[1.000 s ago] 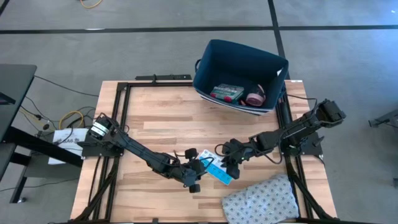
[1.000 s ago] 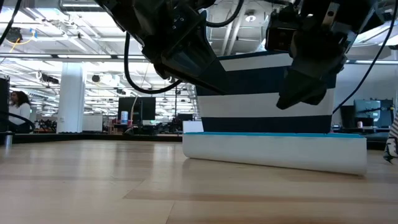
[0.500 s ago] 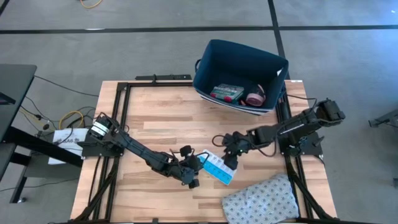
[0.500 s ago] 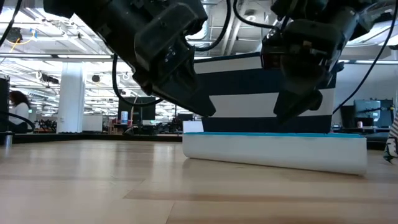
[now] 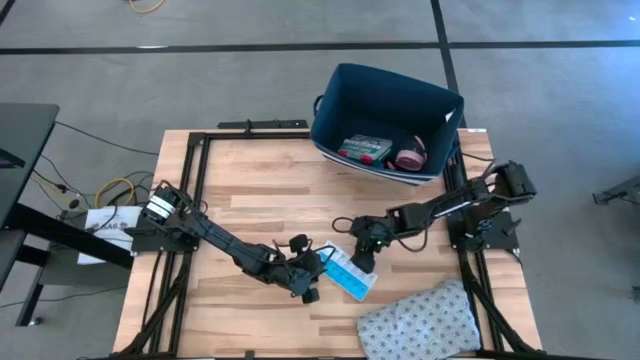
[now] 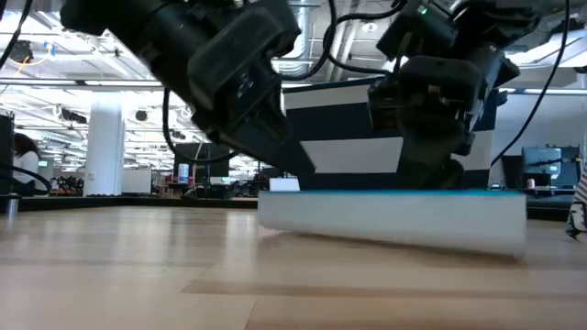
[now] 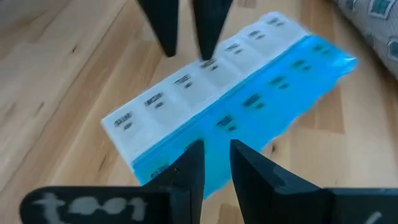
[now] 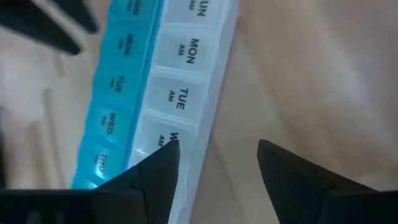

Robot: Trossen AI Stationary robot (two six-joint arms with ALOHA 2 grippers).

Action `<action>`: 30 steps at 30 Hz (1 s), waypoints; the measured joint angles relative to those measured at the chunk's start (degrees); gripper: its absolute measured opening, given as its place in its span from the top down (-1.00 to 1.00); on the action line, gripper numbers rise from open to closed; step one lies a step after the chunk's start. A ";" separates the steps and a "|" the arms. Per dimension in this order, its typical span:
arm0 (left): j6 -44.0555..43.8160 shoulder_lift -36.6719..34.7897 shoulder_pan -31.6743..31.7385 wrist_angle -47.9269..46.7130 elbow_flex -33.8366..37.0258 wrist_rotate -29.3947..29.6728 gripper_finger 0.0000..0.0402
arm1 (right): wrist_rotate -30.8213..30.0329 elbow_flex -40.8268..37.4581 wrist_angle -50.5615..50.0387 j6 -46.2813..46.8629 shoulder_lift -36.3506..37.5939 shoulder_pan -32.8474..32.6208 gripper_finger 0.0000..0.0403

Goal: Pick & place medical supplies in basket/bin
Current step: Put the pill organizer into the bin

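The light-blue pill organiser (image 5: 350, 272) lies flat on the wooden table, with one white row and one blue row (image 7: 236, 106). My left gripper (image 5: 316, 270) stands at its left end. Its fingers are a narrow gap apart, right at the blue long edge (image 7: 216, 165). My right gripper (image 5: 362, 254) is open and hangs over the organiser's far side (image 8: 217, 162). The navy bin (image 5: 330, 100) stands at the table's far right. In it lie the green-red flat box (image 5: 363, 150) and the pink round roll (image 5: 408, 157). The other supplies are out of view. My left gripper has its fingertips (image 7: 191, 163) at the organiser's blue long edge (image 7: 214, 134); whether they touch it I cannot tell. My right gripper comes from above, slanting from the far right. One finger (image 8: 158, 165) meets the white row's long edge (image 8: 180, 134) and the other stands free beside it. The organiser rests on the table.
A grey patterned cloth (image 5: 420, 318) lies at the table's near right corner, close to the organiser. Black frame rails run along the table's left, right and far edges. Bare wood stretches between the organiser and the left edge.
My right gripper has travelled down onto the organiser. My left gripper has drawn back a little toward the left. The organiser has slid slightly leftward along the table.
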State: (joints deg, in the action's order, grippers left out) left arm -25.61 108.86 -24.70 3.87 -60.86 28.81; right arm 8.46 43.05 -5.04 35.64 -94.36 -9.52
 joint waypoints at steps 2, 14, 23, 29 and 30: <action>-0.88 0.00 0.02 0.18 0.96 -0.04 0.67 | 3.09 -0.02 1.58 -0.03 -1.75 0.56 -0.04; -3.54 -0.14 -0.83 4.44 4.91 0.82 0.67 | 10.87 -0.48 8.14 0.39 -1.65 3.13 -0.03; -0.93 0.00 -2.21 6.24 2.75 -0.10 0.67 | 10.98 -0.44 8.13 0.84 -1.63 2.76 -0.03; -1.86 0.00 -2.37 6.57 1.94 -3.38 0.67 | 10.96 -0.44 7.97 1.00 -1.61 2.38 -0.03; -2.33 0.00 -2.37 6.26 1.92 -3.56 0.67 | 10.96 -0.44 7.88 0.98 -1.61 2.06 -0.03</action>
State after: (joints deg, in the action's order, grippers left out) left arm -27.94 108.86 -27.07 10.13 -58.94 25.25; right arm 19.42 42.61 2.84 36.62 -95.96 -7.47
